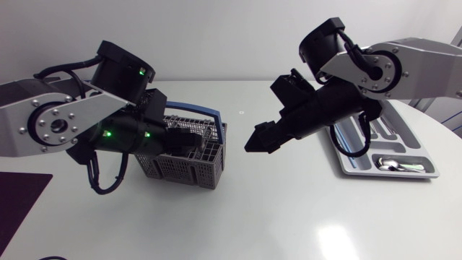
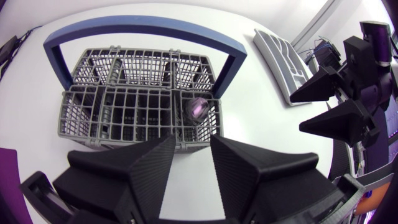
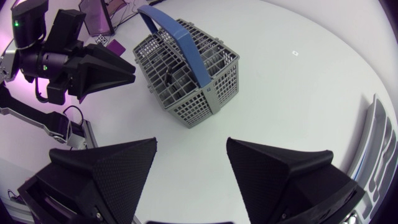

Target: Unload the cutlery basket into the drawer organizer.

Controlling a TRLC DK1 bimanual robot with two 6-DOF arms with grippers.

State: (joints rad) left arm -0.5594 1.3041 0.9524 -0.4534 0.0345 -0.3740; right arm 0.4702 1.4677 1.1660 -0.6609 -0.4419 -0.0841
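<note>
Grey cutlery basket (image 1: 180, 170) is sitting on the table (image 1: 253, 213) holding a shiny utensil (image 2: 198, 107), left gripper (image 2: 193, 138) hovering over it, fingers spread and empty, right gripper (image 3: 191, 142) hanging near it, likewise gaping, drawer organizer (image 1: 351, 163) lying well apart from the basket and carrying a spoon (image 1: 393, 165).

Bright overhead light glares off the white table (image 1: 339, 238), lower right; shadows soft; wrist views bow at edges.

Cutlery basket (image 1: 195, 170): no print that can be read.
Drawer organizer (image 1: 390, 175): no print or numbers legible.
Desk (image 1: 253, 209): no signs or labels.
</note>
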